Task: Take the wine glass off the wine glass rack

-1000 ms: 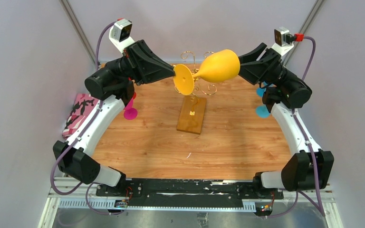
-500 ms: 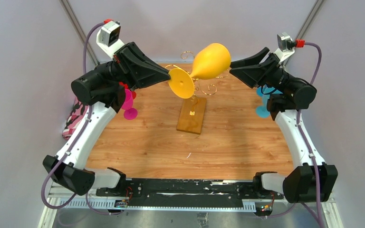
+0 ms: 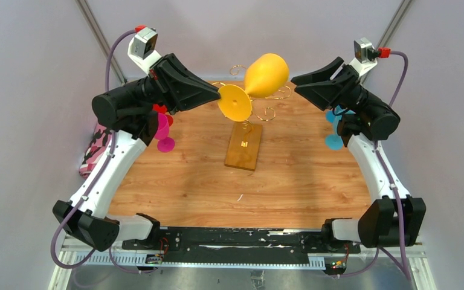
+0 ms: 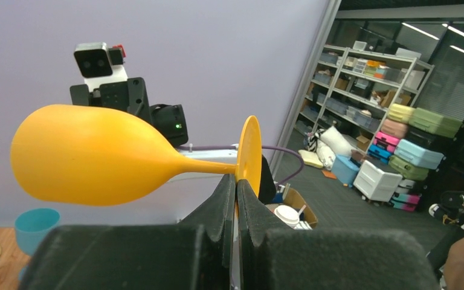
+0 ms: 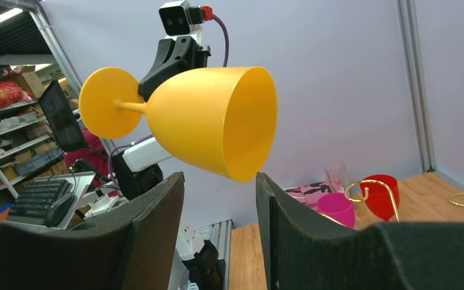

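Note:
My left gripper (image 3: 220, 94) holds the yellow wine glass (image 3: 266, 74) sideways in the air, over the wine glass rack's gold wire arms (image 3: 261, 112). In the left wrist view the left gripper (image 4: 237, 180) is shut on the rim of the glass's round foot (image 4: 251, 151), with the bowl (image 4: 90, 154) pointing away. My right gripper (image 3: 296, 81) stands open just right of the bowl, apart from it. From the right wrist the glass's open mouth (image 5: 217, 121) faces the open right gripper (image 5: 220, 181) and hangs above its fingertips. The rack's amber base (image 3: 244, 147) lies on the table.
A magenta glass (image 3: 164, 136) and a red one (image 3: 162, 109) stand under the left arm beside a pink patterned cloth (image 3: 99, 142). Blue glasses (image 3: 333, 130) stand under the right arm. A gold wire hook (image 5: 368, 184) shows before the red glass (image 5: 382, 194).
The left arm has turned the yellow glass a little, its bowl away from the right gripper, which had been against the bowl. The right arm has barely moved.

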Motion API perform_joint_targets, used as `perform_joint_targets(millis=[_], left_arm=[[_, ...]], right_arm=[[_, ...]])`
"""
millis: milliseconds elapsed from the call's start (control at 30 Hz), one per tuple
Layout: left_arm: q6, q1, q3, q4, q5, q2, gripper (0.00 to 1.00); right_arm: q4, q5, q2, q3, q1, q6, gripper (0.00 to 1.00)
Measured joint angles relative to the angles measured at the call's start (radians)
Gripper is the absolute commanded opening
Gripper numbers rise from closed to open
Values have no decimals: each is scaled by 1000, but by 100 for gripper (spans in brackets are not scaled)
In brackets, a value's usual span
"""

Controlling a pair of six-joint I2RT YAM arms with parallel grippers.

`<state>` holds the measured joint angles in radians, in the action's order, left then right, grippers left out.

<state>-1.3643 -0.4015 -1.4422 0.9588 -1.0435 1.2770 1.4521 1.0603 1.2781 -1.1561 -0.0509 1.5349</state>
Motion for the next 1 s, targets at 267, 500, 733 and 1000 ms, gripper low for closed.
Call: perform_joint_targets(millis=[267,500,733,1000], left_arm=[[-41,0,3,41,0,32,0],[-120,0,3,146,8,72,0],[-187,0,0,232,16,137,0],[-267,42,-67,342,64,216,0]], right_arm=[[42,-16,72,-65,-24,71,52],[61,-17,107,-116,-63,82,51],[59,-16,150,-146,-135,93,45],[79,-54,113,-143,-141,110,17]])
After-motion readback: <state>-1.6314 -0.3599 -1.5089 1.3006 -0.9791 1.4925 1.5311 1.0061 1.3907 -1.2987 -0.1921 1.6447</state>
